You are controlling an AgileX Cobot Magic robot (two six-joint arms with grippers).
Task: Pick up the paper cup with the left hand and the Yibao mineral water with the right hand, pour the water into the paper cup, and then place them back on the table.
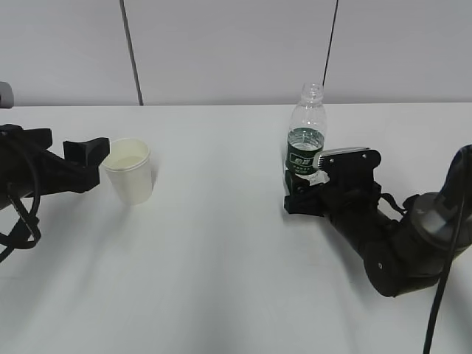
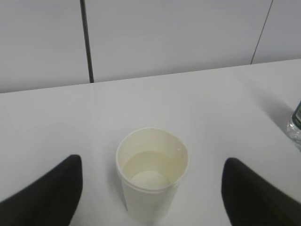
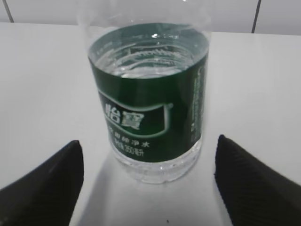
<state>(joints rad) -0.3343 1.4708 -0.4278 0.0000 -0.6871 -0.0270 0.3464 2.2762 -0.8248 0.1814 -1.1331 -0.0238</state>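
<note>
On the white table [image 1: 221, 243], the left hand [image 2: 150, 188] spreads wide fingers [image 2: 47, 193] beside the upright paper cup [image 1: 130, 170] at nine o'clock. At three o'clock, the Yibao mineral water [image 1: 304, 136] stands between the right hand [image 3: 150, 183]'s parted, untouching fingers [image 3: 254, 183].

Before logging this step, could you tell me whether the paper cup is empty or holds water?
The paper cup holds water: the left wrist view shows a liquid line partway up its inner wall.

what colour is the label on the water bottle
Dark green with white print, on the water bottle; clearest in the right wrist view.
</note>
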